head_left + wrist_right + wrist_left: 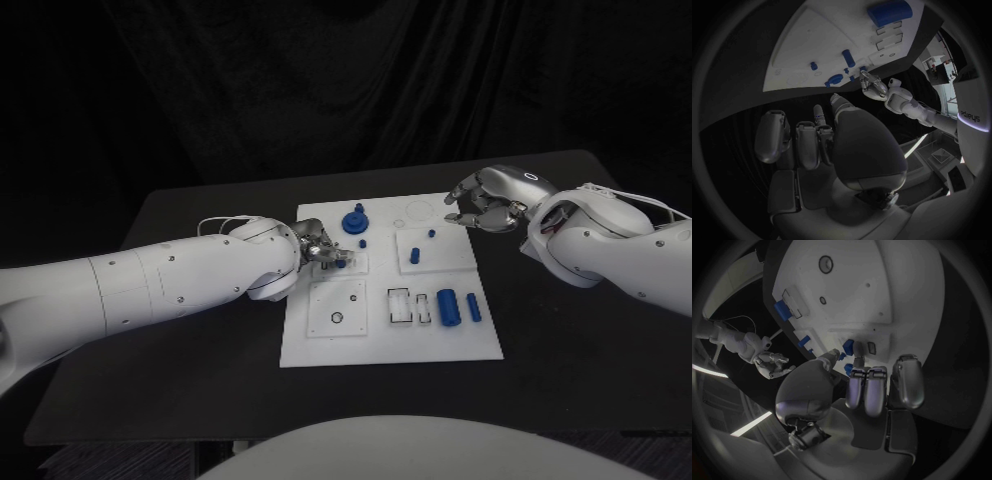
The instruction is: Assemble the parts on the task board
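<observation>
Two hands: I see both of my robot's silver hands over a black table (pixel 173 390), with the flat white rectangular task board (pixel 389 345) lying in the middle of it.
Left hand (pixel 323 250): it sits at the board's left edge, about halfway along. In the left wrist view its fingertips (pixel 856 361) come down beside a small blue part (pixel 848 345) on the board. I cannot tell whether they grip that part or only touch it.
Right hand (pixel 485 208): it hovers just off the board's far right corner, fingers curled inward. I see nothing in it, and the right wrist view shows its fingers (pixel 807 142) folded over dark table, clear of the board.
Blue round knob on a disc (pixel 355 221): it stands upright near the board's far left corner, just beyond the left hand.
Small blue pegs (pixel 414 254): they stand around the board's middle, between the two hands.
Blue cylinder (pixel 447 305): it lies on the board's right half, toward the near edge, with a thinner blue bar (pixel 475 308) just beside it on the right.
White rectangular slots (pixel 400 306): they are just to the left of the cylinder.
Small dark ring (pixel 336 318): it lies on the board's near left part.
</observation>
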Robot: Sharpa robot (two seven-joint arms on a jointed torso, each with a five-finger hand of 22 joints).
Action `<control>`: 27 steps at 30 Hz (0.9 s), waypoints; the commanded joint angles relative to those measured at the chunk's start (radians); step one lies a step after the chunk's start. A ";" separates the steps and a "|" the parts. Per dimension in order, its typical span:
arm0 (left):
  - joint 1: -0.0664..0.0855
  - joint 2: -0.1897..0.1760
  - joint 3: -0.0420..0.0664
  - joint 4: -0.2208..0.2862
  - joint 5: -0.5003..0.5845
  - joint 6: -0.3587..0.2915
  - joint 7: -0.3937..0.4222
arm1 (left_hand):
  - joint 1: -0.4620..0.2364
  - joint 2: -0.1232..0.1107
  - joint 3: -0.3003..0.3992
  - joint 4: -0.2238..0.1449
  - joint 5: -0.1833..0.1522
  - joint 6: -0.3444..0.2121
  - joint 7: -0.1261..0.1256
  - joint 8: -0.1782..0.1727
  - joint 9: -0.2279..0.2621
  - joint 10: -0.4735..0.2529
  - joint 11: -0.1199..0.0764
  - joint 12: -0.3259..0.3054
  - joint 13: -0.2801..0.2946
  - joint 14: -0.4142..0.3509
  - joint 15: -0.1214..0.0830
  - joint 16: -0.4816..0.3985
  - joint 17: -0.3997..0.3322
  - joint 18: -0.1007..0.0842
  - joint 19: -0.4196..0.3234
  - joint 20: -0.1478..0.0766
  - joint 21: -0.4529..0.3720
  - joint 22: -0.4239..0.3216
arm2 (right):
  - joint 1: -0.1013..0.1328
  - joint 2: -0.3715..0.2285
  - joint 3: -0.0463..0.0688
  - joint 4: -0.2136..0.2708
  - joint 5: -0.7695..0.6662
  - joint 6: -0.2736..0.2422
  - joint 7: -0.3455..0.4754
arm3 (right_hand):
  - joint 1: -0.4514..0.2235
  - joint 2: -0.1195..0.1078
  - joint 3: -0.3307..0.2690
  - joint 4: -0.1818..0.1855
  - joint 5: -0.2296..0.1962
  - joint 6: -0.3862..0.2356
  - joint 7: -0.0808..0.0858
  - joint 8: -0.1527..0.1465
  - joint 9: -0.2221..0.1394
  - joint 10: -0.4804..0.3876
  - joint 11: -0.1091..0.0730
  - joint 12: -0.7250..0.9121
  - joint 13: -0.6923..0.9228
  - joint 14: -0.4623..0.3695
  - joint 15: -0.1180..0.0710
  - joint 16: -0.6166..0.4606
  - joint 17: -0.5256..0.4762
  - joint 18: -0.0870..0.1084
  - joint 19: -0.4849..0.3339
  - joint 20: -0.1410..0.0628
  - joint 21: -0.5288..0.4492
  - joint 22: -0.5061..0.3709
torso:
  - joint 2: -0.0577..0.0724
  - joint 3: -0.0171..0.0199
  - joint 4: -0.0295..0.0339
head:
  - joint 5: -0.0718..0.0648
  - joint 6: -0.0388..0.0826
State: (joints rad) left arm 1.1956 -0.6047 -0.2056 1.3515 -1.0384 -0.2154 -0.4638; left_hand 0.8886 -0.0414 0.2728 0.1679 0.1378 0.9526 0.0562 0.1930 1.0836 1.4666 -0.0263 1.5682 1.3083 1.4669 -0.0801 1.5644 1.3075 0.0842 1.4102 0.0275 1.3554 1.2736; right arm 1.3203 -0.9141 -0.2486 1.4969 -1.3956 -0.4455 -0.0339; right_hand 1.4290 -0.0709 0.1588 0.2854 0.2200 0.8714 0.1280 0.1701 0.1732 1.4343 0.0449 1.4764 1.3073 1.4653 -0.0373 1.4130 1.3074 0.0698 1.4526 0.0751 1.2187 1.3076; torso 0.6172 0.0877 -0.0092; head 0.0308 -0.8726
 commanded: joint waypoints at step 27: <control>-0.006 -0.074 -0.003 0.059 -0.098 -0.162 0.108 | 0.073 0.079 -0.261 0.107 -0.009 0.052 -0.022 0.027 0.176 0.104 -0.011 0.003 0.262 0.104 -0.010 0.006 0.263 -0.016 0.033 -0.006 0.022 0.063 | -0.005 -0.017 0.001 0.011 0.012 -0.009 -0.005 | 0.005 0.004 0.006 0.001 0.003 0.006 0.002 -0.004 -0.002 -0.014 -0.001 -0.012 0.105 0.050 0.009 -0.006 0.078 0.005 -0.004 0.002 -0.009 0.163 | 0.002 -0.0004 -0.0017 | 0.017 0.000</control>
State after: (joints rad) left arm 1.1877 -0.6744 -0.2100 1.4000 -1.0841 -0.3105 -0.3940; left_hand 0.9549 0.0375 0.0147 0.2755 0.1197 1.0043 0.0429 0.2170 1.2547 1.4646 -0.0294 1.5682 1.3083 1.4646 -0.0825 1.5644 1.3074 0.0841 1.4353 0.0198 1.3731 1.3082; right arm 1.3182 -0.9291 -0.2485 1.5038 -1.3848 -0.4416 -0.0341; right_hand 1.4290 -0.0709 0.1588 0.2854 0.2201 0.8714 0.1280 0.1701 0.1723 1.4271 0.0448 1.4675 1.3078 1.4653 -0.0373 1.4130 1.3074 0.0699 1.4527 0.0751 1.2146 1.3075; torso 0.6193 0.0873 -0.0105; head 0.0461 -0.8726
